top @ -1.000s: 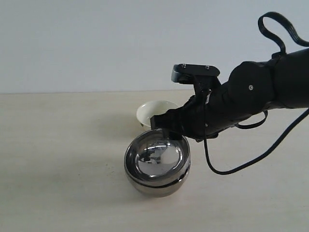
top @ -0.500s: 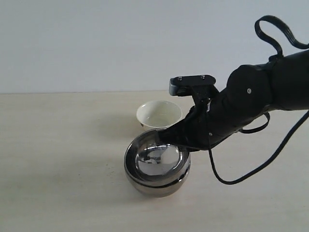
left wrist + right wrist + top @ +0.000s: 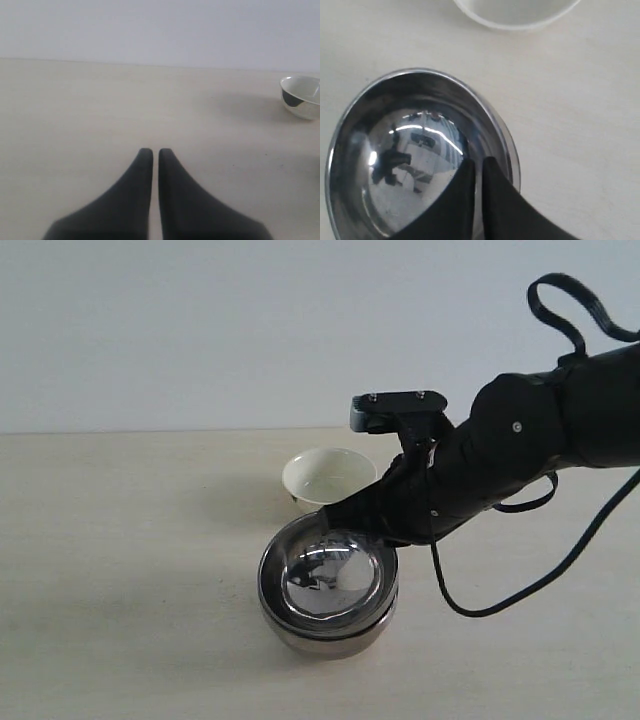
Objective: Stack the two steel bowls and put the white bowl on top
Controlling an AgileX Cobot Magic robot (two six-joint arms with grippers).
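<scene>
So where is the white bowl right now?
In the exterior view the white bowl sits on the table, near the middle, just behind the stacked steel bowls.

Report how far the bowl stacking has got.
Done: the two steel bowls sit nested, one inside the other. In hand: the right gripper is shut at the top bowl's rim; whether it pinches the rim is unclear. Remaining: the white bowl stands on the table behind the stack, not yet placed on top.
</scene>
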